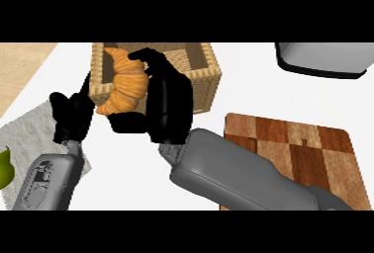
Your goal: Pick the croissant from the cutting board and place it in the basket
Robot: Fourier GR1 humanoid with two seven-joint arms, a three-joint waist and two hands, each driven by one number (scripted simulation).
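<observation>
The golden croissant [126, 81] is upright in my right hand [169, 99], whose black fingers and thumb curl round it from the right. It hangs over the left part of the woven basket [205, 89] at the top centre, and its lower end overlaps the basket's front left corner. I cannot tell whether it touches the basket. The wooden cutting board [292, 146] lies at the lower right with nothing on it, partly hidden by my right forearm. My left hand [70, 116] rests open at the left, fingers up, just left of the basket.
A grey appliance [321, 60] stands at the top right corner. A grey mat [29, 133] lies at the left under my left forearm, with a green fruit [4, 168] at the left edge. Pale wooden surface shows at the top left.
</observation>
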